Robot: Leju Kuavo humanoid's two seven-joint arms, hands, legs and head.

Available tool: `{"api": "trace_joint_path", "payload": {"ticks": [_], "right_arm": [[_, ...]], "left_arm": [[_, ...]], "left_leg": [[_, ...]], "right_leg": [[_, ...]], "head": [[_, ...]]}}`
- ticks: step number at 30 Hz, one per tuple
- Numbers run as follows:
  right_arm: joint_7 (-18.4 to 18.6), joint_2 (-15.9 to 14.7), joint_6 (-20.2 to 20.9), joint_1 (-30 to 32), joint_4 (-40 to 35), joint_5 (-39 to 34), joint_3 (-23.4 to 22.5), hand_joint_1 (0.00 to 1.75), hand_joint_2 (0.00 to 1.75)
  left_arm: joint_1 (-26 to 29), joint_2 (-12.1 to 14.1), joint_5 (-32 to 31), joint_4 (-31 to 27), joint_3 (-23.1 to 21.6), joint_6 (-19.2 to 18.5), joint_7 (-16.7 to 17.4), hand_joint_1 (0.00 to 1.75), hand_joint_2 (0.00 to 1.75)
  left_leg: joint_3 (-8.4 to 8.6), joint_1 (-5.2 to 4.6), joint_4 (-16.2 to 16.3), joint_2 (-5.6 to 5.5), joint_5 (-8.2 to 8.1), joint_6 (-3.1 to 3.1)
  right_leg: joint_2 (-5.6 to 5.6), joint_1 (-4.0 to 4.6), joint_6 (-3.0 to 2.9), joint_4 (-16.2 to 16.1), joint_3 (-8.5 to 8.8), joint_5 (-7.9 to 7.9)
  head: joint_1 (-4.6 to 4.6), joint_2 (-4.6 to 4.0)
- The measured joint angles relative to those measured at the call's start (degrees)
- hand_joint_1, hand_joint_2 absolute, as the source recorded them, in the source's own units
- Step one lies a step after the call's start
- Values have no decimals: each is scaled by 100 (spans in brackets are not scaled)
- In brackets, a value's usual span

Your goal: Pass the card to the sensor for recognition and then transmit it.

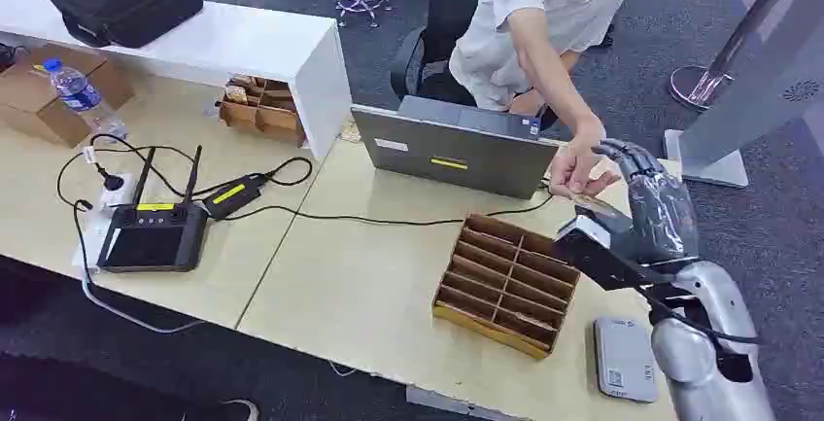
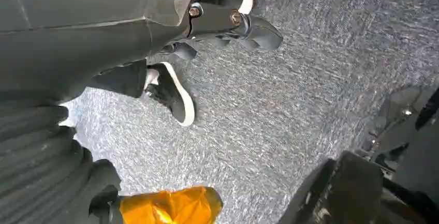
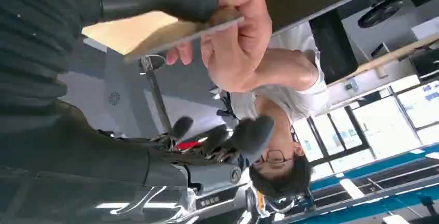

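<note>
Card (image 3: 181, 35) edge-on (toward person's hand (image 3: 238, 43))

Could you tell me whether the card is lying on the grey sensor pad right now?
No, the card is up between the right robot hand and a person's hand, away from the sensor pad.

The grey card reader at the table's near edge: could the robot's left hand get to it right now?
Probably not without a big move. The left hand hangs low over the carpet, while the card reader lies on the table by the right arm, whose right hand meets a person's hand at the card.
</note>
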Motion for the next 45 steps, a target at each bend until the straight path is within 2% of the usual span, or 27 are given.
{"api": "trace_joint_path", "payload": {"ticks": [14,27,32,45], "right_arm": [[-57,0,-15,94,0,-33,-83,175,175],[-81,0,-26,154,7,22,-133,175,175],[-81,-11,-290,262,94,323,-194,175,175],[-151,-109,-630,547,420,664,-676,175,175]], "left_arm": [[1,-35,-94,0,4,-68,-162,0,175],[-1,-37,-264,0,4,35,-96,0,175],[1,-39,-280,0,15,-35,-50,0,175],[0,-39,-319,0,83,-146,0,0,175]], "left_leg": [[-1,0,0,0,0,0],[0,0,0,0,0,0],[-1,0,0,0,0,0],[-1,0,0,1,0,0]], "right_leg": [[1,0,0,0,-2,0],[1,0,0,0,-2,0],[1,0,0,0,-3,0],[3,0,0,-1,-4,0]], "head": [[-2,0],[-2,0],[-2,0],[-2,0]]}}
